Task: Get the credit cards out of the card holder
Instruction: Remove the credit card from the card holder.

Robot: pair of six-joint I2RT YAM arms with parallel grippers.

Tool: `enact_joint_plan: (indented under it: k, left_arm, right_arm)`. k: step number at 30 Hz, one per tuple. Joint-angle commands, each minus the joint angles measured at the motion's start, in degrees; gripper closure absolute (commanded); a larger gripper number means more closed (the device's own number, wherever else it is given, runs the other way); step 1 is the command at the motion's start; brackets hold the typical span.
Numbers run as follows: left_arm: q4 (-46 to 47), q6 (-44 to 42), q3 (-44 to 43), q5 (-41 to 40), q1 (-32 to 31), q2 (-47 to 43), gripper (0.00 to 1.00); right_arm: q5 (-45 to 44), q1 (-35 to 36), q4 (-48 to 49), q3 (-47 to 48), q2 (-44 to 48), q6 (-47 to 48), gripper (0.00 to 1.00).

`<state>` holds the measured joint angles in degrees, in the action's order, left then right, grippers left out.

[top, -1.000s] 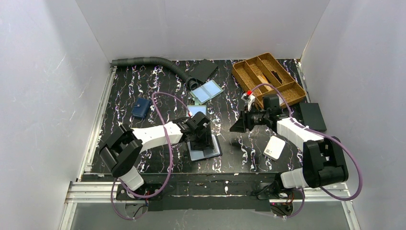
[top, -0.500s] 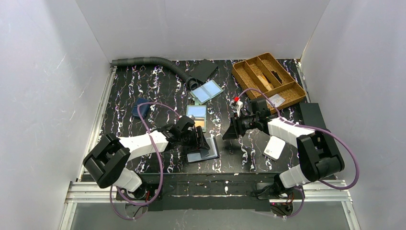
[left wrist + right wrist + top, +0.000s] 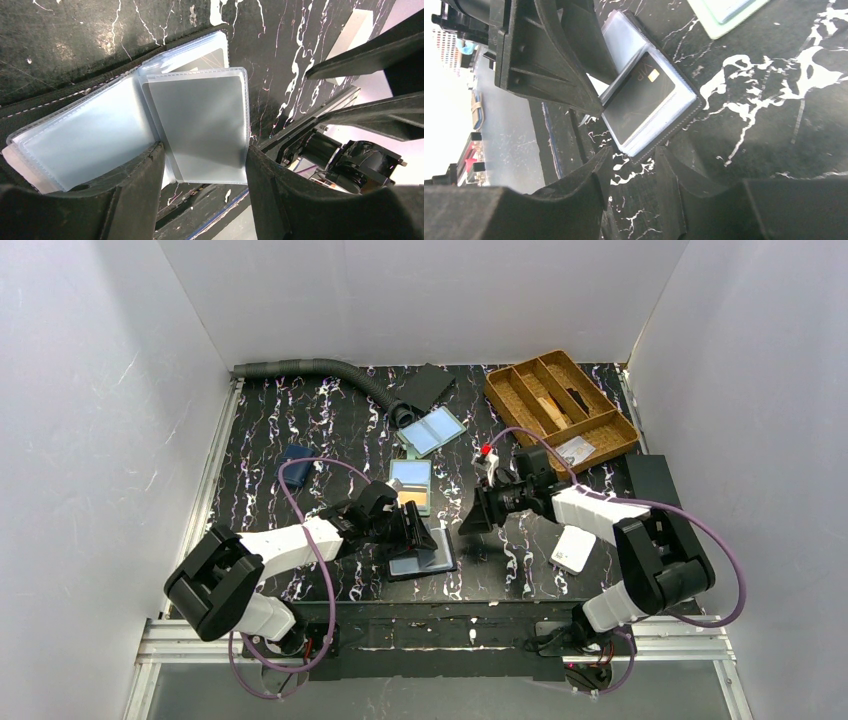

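Observation:
The grey-green card holder (image 3: 411,486) lies open mid-table, showing a blue card (image 3: 410,475) and an orange card (image 3: 417,500); its corner shows in the right wrist view (image 3: 724,12). Just in front lies a black booklet of clear sleeves (image 3: 425,562). My left gripper (image 3: 411,531) is low over it, open, its fingers either side of one clear sleeve (image 3: 200,125). A black-grey card (image 3: 639,97) sits in a sleeve. My right gripper (image 3: 478,516) is open and empty, its tips (image 3: 631,167) just short of the booklet's corner.
A bifold with pale blue panels (image 3: 432,430) and a grey hose (image 3: 320,370) lie at the back. A wooden tray (image 3: 560,400) stands back right. A white box (image 3: 573,548) and a black block (image 3: 655,482) lie right. A navy wallet (image 3: 293,455) lies left.
My right gripper has moved left and nearer, up to the black booklet. My left arm has drawn back to the left, its gripper staying low over the sleeves.

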<state>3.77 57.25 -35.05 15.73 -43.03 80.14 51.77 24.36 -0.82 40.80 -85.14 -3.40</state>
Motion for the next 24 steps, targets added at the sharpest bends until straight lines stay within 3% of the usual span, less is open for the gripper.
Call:
enact_joint_plan:
  k: [1,6,10,20,24]
  left_arm:
    - [1.37,-0.03,1.06,2.02,0.45,-2.08,0.62]
    - [4.14,0.84,2.15,3.19,0.6,-1.73,0.62]
    - [5.05,0.59,2.89,3.8,0.66,-2.26,0.62]
    - [6.23,-0.67,5.04,6.64,1.1,-3.04,0.61]
    - [7.56,-0.77,5.43,7.78,1.19,-2.49,0.53]
  right_arm:
    - [0.22,3.35,3.54,1.45,-1.69,-1.99,0.58]
    - [-3.37,6.22,6.57,1.39,-3.18,-5.53,0.78]
    - [-3.39,6.64,10.85,2.28,-6.27,-11.6,0.88]
    - [-2.76,11.21,9.78,8.36,-14.09,-13.17,0.93]
    - [-2.87,13.57,9.08,9.72,-16.03,-12.95,0.93]
